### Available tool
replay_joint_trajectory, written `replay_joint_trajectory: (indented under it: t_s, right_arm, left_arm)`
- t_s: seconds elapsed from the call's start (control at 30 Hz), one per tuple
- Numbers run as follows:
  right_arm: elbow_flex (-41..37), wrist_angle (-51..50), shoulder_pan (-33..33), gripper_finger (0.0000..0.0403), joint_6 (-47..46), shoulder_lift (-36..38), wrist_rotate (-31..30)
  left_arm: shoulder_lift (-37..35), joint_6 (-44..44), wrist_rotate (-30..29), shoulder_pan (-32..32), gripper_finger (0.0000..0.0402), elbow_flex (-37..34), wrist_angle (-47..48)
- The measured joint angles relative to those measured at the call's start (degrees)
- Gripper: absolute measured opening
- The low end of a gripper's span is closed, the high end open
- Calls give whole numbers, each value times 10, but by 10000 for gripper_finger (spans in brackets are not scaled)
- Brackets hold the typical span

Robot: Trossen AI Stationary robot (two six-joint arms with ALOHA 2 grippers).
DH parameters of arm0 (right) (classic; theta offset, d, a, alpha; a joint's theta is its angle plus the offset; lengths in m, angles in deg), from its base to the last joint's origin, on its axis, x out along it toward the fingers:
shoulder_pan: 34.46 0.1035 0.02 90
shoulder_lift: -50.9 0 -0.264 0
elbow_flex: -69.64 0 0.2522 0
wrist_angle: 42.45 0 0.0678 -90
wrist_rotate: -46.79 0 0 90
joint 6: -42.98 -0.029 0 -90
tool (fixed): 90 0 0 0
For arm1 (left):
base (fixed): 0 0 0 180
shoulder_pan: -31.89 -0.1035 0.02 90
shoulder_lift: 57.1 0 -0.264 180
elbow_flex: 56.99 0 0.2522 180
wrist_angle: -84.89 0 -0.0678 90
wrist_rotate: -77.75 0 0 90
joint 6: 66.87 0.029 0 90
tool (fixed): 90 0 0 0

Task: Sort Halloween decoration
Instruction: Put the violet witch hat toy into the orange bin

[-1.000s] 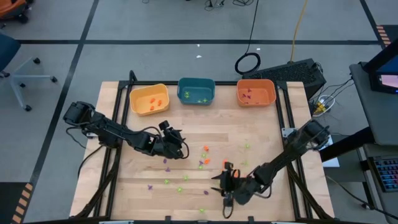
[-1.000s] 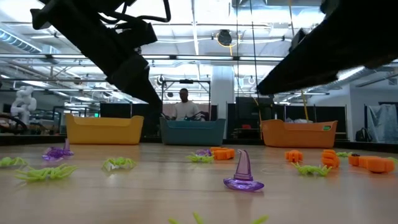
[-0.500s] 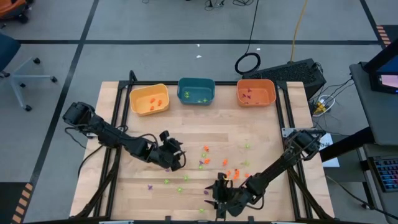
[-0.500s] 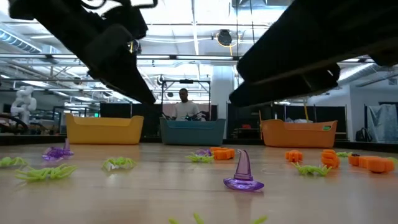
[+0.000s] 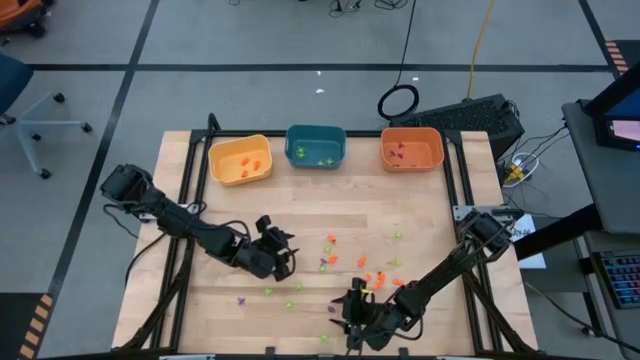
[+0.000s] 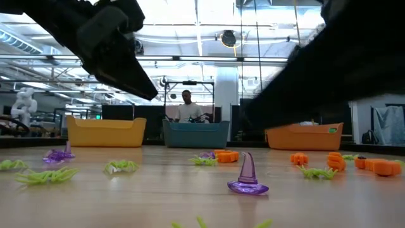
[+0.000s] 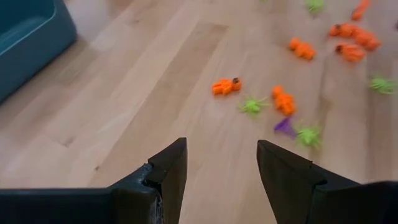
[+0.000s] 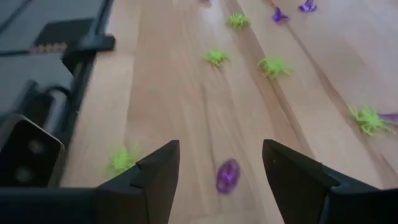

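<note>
Both hands were spread and empty, the left hand (image 5: 283,255) left of centre and the right hand (image 5: 352,312) near the front edge, above the Halloween decoration (image 5: 329,262) scattered across the tabletop (image 5: 420,215).

Right tool (image 5: 352,318) now nearer front edge

high: overhead | low: table-level | wrists: close, both see table (image 5: 420,215)
</note>
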Motion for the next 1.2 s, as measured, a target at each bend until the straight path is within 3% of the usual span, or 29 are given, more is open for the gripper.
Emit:
replay_joint_trajectory:
  t_s: [0.47, 0.83, 1.2]
  right_arm:
    - [0, 43, -5, 214, -19, -57, -2]
    - [1, 50, -6, 213, -35, -61, -2]
    - [2, 50, -7, 136, -35, -61, -2]
  left_arm:
    - [0, -12, -16, 39, 191, 0, -29]
    - [0, -11, -18, 39, 191, 0, -32]
    - [0, -10, -18, 39, 191, 0, -32]
